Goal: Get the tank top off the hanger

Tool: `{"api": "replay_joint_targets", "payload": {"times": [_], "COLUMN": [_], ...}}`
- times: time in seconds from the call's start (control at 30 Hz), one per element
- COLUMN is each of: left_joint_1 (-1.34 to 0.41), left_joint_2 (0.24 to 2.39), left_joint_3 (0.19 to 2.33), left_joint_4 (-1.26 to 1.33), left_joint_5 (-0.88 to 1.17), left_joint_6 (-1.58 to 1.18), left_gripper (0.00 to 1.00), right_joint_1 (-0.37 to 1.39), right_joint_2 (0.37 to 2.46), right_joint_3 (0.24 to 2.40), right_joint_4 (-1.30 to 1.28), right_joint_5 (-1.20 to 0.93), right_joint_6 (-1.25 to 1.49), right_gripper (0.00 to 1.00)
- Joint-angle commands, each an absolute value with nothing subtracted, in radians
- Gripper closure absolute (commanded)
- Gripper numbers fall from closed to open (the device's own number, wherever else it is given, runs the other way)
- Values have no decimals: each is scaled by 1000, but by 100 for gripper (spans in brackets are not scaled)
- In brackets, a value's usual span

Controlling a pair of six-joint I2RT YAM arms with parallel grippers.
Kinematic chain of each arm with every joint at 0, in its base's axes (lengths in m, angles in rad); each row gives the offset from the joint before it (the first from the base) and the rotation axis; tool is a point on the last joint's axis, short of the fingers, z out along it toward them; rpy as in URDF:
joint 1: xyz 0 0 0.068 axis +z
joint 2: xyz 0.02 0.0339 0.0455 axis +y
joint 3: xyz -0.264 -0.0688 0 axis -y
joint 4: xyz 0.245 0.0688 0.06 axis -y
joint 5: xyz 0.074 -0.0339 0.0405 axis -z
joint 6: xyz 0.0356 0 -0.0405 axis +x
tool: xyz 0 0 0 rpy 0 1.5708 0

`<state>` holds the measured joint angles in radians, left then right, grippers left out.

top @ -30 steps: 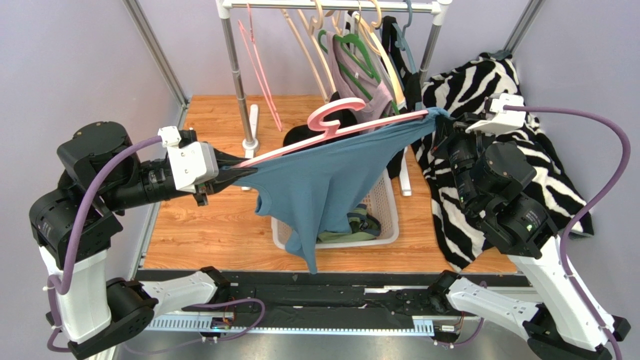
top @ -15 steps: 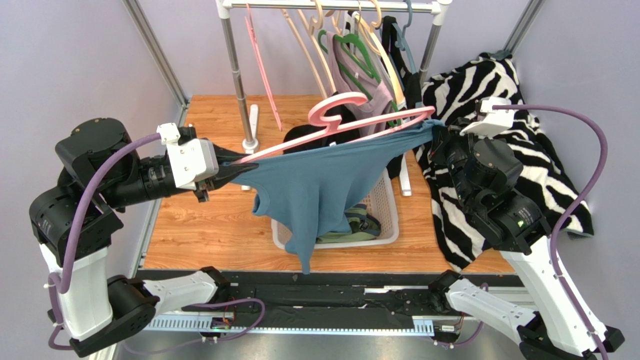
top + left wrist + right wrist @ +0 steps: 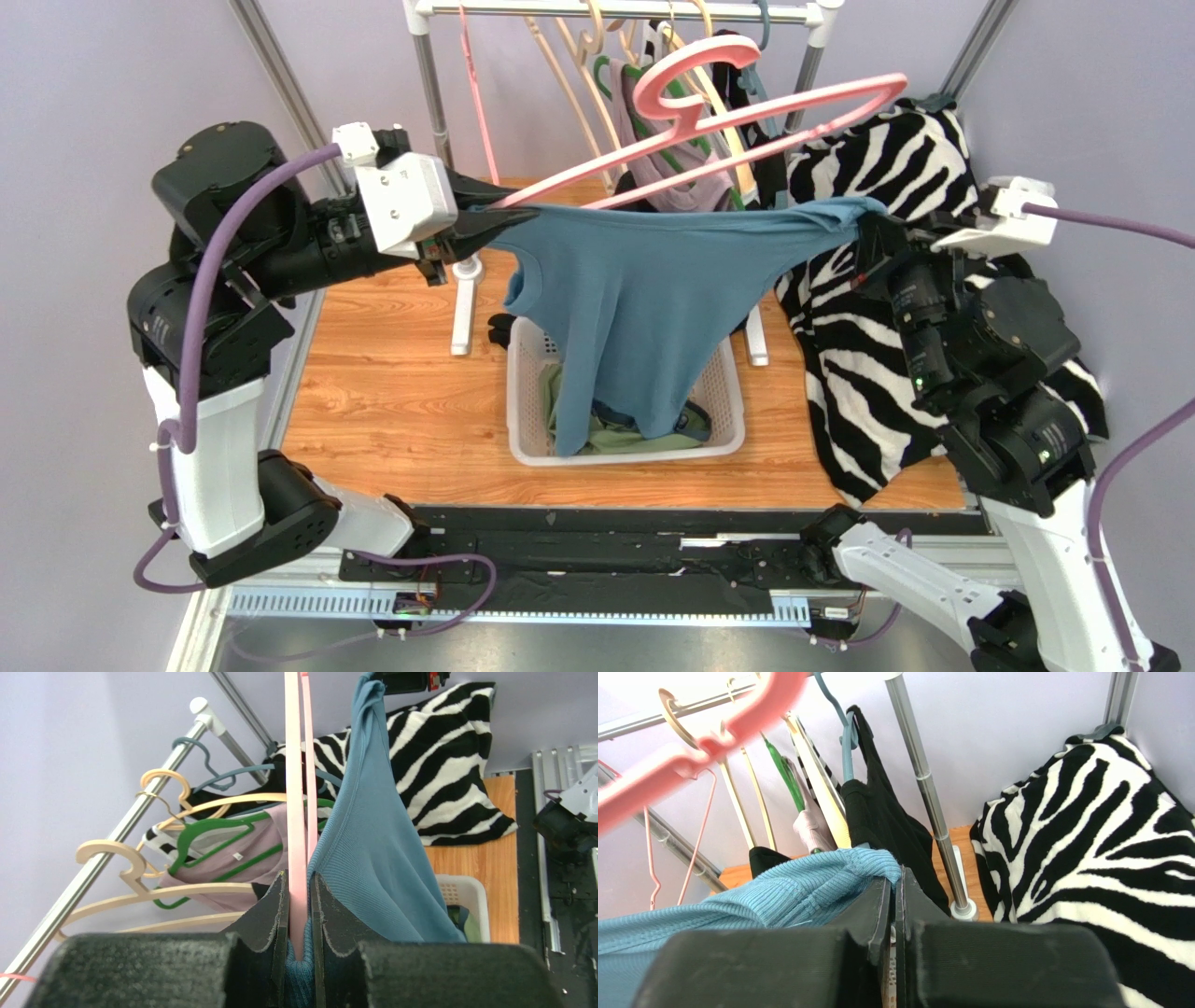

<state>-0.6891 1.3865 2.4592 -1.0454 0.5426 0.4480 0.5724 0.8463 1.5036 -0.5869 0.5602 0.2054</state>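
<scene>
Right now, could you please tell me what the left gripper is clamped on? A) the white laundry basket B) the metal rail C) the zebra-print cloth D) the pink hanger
D: the left wrist view shows the left gripper shut on the pink hanger, which runs up between its fingers; the right gripper pinches the blue tank top.

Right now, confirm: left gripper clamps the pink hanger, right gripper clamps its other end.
Wrong: the right gripper clamps the blue tank top, not the pink hanger, per the right wrist view. The left gripper does clamp the hanger.
</scene>
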Motion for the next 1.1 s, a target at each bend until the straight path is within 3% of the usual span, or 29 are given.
{"api": "replay_joint_targets", "payload": {"times": [0.0, 0.17, 0.3, 0.4, 0.63, 1.07], "left_joint_1": [-696, -696, -695, -696, -696, -695], "left_joint_2": [1345, 1315, 1296, 1279, 1246, 1221], "left_joint_3": [2430, 2352, 2326, 2300, 2137, 2008], "left_joint_4": [-959, -992, -1020, -1045, -1068, -1109], "left_joint_5": [574, 584, 595, 606, 621, 773], "left_joint_6": [482, 544, 554, 558, 546, 554], "left_gripper": [100, 100, 100, 100, 100, 100], "right_joint_1": [558, 558, 558, 558, 558, 558], "right_joint_2": [796, 762, 758, 741, 724, 805], "right_joint_3": [1454, 1370, 1376, 1420, 1591, 1703], "right_joint_4": [-600, -664, -761, -830, -908, -871], "right_joint_5": [604, 486, 344, 224, -50, -448], "right_joint_6": [170, 178, 155, 134, 58, -123], "right_gripper": [100, 96, 47, 38, 34, 45]}}
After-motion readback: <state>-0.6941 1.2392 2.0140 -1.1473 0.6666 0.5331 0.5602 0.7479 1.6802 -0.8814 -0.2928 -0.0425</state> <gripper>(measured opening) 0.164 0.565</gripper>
